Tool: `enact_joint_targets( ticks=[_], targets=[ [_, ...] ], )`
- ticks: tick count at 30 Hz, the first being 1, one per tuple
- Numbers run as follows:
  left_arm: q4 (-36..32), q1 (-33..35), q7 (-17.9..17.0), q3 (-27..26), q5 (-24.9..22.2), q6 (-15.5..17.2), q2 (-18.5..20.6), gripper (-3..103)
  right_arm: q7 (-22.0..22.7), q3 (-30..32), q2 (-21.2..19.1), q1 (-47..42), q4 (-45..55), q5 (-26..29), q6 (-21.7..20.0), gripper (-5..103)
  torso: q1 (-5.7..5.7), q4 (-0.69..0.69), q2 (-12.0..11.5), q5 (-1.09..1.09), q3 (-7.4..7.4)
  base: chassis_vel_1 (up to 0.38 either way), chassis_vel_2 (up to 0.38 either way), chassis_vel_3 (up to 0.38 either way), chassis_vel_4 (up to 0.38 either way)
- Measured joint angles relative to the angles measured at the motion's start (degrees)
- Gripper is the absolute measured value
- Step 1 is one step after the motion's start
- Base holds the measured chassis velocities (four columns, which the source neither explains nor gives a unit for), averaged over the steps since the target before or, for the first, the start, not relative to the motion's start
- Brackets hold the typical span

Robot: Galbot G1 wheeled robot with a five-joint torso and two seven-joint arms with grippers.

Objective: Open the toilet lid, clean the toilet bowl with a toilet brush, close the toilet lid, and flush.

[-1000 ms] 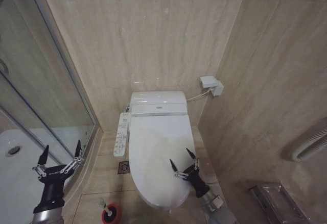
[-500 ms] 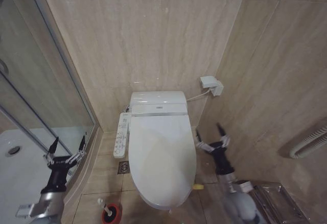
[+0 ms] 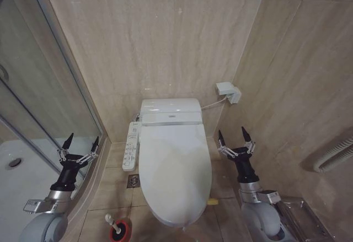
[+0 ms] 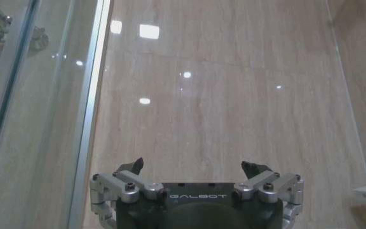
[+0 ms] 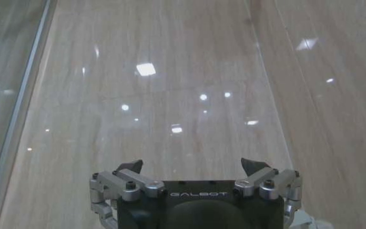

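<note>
So the toilet lid (image 3: 175, 170) is down flat over the toilet bowl (image 3: 179, 220), glossy white, with nothing touching it. Just a sliver of the bowl's front peeks out under the lid's front edge. There's a long white control panel (image 3: 131, 145) sticking out along the robot's-left side of the seat, and a small yellow bit (image 3: 213, 201) on the floor beside the lid on the other side.

The toilet brush (image 3: 110, 220) is standing in its red holder (image 3: 120, 231) on the floor tiles, near the front-left corner of the bowl, cream handle end poking up. Nobody's got hold of it.

Both arms are just held up on either side of the toilet. The left tool (image 3: 81, 144) sits over by the glass shower door (image 3: 38, 104), fingers spread wide, gripping nothing. The right tool (image 3: 235, 136) is up on the other side near the tiled side wall (image 3: 298, 87), also spread apart and empty, well clear of the lid. Both wrist views look over the spread fingers at shiny beige wall tiles.

A small white wall box (image 3: 228, 91) sits behind the toilet with a cable running to the tank.
</note>
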Motion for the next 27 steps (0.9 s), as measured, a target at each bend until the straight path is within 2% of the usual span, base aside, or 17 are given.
enact_joint_targets(
  ticks=[12,14,15,18,19,22,25,27],
  targets=[
    [-0.5,1.5,-0.1,-1.5,0.3,0.1,0.0,100,2.1,-0.4,0.7,0.6,-0.8,-2.6,-0.6,100,0.01,0.04,0.0,0.01,0.0,-0.124,0.136,0.14,-0.145],
    [-0.3,1.4,-0.1,-1.5,0.3,0.1,0.1,100,2.2,-0.4,0.6,0.6,-0.9,-2.7,-0.5,100,0.03,0.0,0.0,-0.01,0.01,-0.167,0.195,0.209,-0.175],
    [0.3,1.1,-0.2,-1.1,0.2,0.1,1.0,100,2.2,-0.5,0.6,0.6,-1.0,-2.7,-0.4,100,0.09,-0.03,0.0,0.0,0.04,-0.156,0.139,0.131,-0.074],
    [1.5,0.7,-0.2,-0.2,0.1,0.0,2.2,100,2.2,-0.5,0.6,0.6,-1.1,-2.7,-0.3,100,0.05,0.03,0.0,0.01,0.02,-0.103,0.105,-0.008,-0.036],
    [2.8,-0.2,-0.1,1.1,-0.1,-0.2,3.4,100,2.2,-0.5,0.6,0.6,-1.1,-2.7,-0.3,100,0.04,0.05,0.0,0.01,0.02,0.022,0.001,0.071,-0.017],
    [4.8,-2.1,0.9,3.1,-0.7,-0.4,5.2,100,2.1,-0.6,0.6,0.4,-1.2,-2.7,-0.2,100,0.01,0.01,0.0,0.0,0.01,0.03,-0.045,-0.009,0.031],
    [10.5,-8.5,3.9,9.5,-4.2,-1.6,8.6,100,1.8,-0.5,1.1,0.5,-1.4,-2.9,-0.1,100,-0.04,-0.01,0.0,0.0,-0.02,0.052,-0.076,-0.068,0.064],
    [11.9,-10.2,4.5,11.1,-4.9,-1.8,9.1,100,1.7,-0.4,1.3,0.6,-1.6,-3.1,-0.1,100,-0.04,-0.01,0.0,0.0,-0.02,0.044,-0.059,-0.058,0.042]
  ],
)
